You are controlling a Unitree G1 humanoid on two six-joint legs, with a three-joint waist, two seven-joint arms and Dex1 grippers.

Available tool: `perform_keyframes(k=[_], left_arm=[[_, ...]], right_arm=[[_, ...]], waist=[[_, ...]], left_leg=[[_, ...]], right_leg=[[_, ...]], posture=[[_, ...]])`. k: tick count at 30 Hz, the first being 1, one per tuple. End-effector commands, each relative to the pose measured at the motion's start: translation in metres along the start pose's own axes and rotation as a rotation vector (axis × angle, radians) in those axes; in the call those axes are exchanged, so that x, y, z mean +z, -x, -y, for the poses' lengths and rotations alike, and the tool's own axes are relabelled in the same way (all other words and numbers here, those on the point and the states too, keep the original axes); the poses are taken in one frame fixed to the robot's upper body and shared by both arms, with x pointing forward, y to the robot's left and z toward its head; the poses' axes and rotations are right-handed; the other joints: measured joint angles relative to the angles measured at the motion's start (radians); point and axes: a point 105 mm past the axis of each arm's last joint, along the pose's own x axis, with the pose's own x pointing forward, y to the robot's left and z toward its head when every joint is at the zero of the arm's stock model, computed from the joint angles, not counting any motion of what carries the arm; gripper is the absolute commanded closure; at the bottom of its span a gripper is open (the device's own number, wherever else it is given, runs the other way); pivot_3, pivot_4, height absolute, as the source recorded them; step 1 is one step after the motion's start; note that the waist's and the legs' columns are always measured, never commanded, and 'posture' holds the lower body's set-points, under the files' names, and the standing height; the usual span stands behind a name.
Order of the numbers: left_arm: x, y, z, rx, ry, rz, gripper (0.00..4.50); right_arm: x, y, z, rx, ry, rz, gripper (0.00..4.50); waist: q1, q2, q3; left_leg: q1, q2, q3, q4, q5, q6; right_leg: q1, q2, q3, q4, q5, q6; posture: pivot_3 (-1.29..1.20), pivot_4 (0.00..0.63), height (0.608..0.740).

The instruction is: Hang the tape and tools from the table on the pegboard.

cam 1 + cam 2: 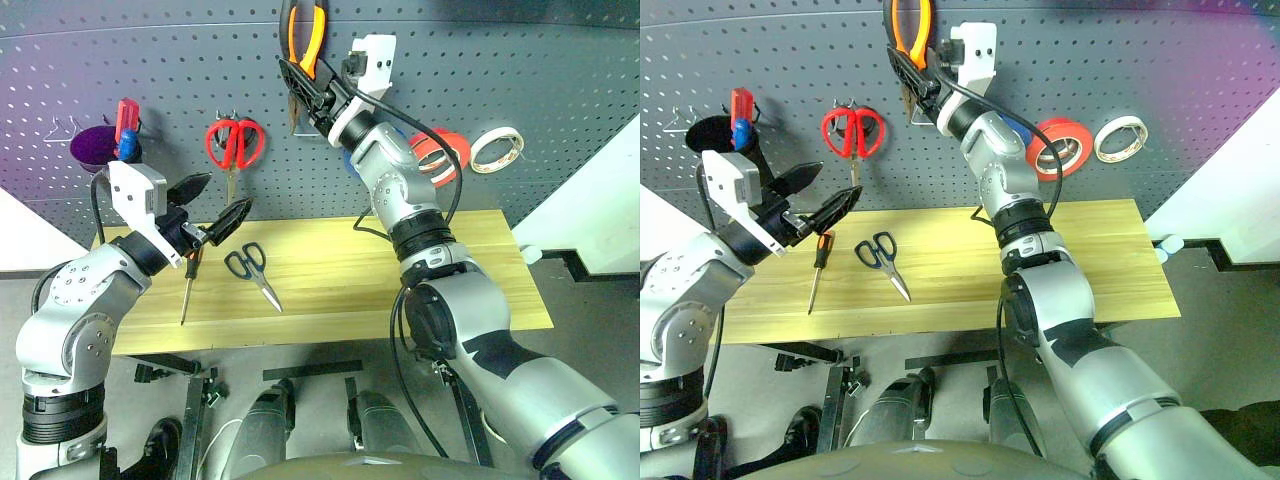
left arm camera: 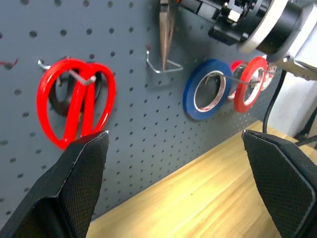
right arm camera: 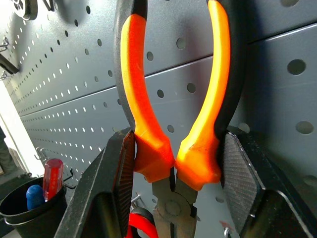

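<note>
The right gripper (image 3: 173,163) pinches the pliers (image 3: 171,99) by their orange-and-black handles, nose at 6 o'clock against the pegboard (image 1: 560,90); the left gripper (image 1: 210,205) stands spread.

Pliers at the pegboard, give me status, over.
Right gripper shut on pliers, nose down at wire hook. Left gripper open, idle. Nothing blocking.

pliers (image 3: 173,99) orange-black | pegboard (image 1: 560,90) dark grey, dotted | table (image 1: 330,270) yellow-brown
</note>
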Motion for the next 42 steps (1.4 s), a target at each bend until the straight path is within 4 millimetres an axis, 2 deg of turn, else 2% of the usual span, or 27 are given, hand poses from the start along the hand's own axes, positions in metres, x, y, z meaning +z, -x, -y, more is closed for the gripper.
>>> perform_keyframes(k=[1, 12, 15, 18, 32, 38, 42], left_arm=[[0.011, 0.003, 0.004, -0.008, -0.023, 0.034, 0.00], [0.009, 0.001, 0.005, -0.013, -0.017, 0.030, 0.00], [0.008, 0.001, 0.005, -0.015, -0.014, 0.030, 0.00], [0.008, 0.002, 0.005, -0.013, -0.015, 0.027, 0.00], [0.007, 0.006, 0.008, -0.016, -0.008, 0.018, 0.00], [0.006, 0.006, 0.010, -0.021, -0.002, 0.013, 0.00], [0.006, 0.008, 0.011, -0.020, -0.004, 0.005, 0.00]], right_arm=[[0.031, -0.008, -0.002, 0.014, 0.045, 0.077, 2.43], [0.035, -0.003, 0.014, -0.043, 0.122, 0.077, 2.43], [0.032, -0.001, 0.020, -0.086, 0.152, 0.072, 2.44], [0.030, 0.000, 0.019, -0.083, 0.173, 0.072, 2.44], [0.031, 0.001, 0.027, -0.138, 0.236, 0.073, 2.44], [0.015, 0.010, 0.034, -0.165, 0.265, 0.049, 2.44], [0.015, 0.013, 0.035, -0.186, 0.302, 0.063, 2.44]], waist=[[-0.001, 0.000, 0.000], [0.004, 0.000, 0.000], [0.007, 0.000, 0.000], [0.014, 0.000, 0.000], [0.027, 0.000, 0.000], [0.028, 0.000, 0.000], [0.029, 0.000, 0.000]], left_leg=[[0.000, 0.000, 0.000, 0.000, 0.000, 0.000], [0.001, 0.000, 0.000, 0.000, 0.000, 0.000], [0.007, 0.000, 0.000, 0.000, 0.000, 0.000], [0.015, 0.000, -0.001, -0.002, -0.001, 0.001], [0.016, 0.000, -0.002, -0.002, -0.002, 0.003], [0.016, 0.000, -0.003, -0.002, -0.002, 0.003], [0.016, 0.000, -0.003, -0.002, -0.002, 0.003]], right_leg=[[0.000, 0.000, 0.000, 0.000, 0.000, 0.000], [0.001, 0.000, 0.000, 0.000, 0.000, -0.001], [0.006, 0.000, 0.000, 0.000, 0.000, -0.001], [0.015, 0.000, 0.000, -0.002, 0.000, -0.001], [0.015, 0.001, -0.001, -0.002, 0.001, -0.002], [0.016, 0.001, -0.001, -0.002, 0.001, -0.003], [0.016, 0.001, -0.001, -0.002, 0.001, -0.003]], posture=[[0.09, 0.157, 0.740], [0.08, 0.161, 0.740], [0.08, 0.160, 0.740], [0.08, 0.160, 0.740], [0.09, 0.165, 0.740], [0.09, 0.170, 0.740], [0.10, 0.176, 0.740]])
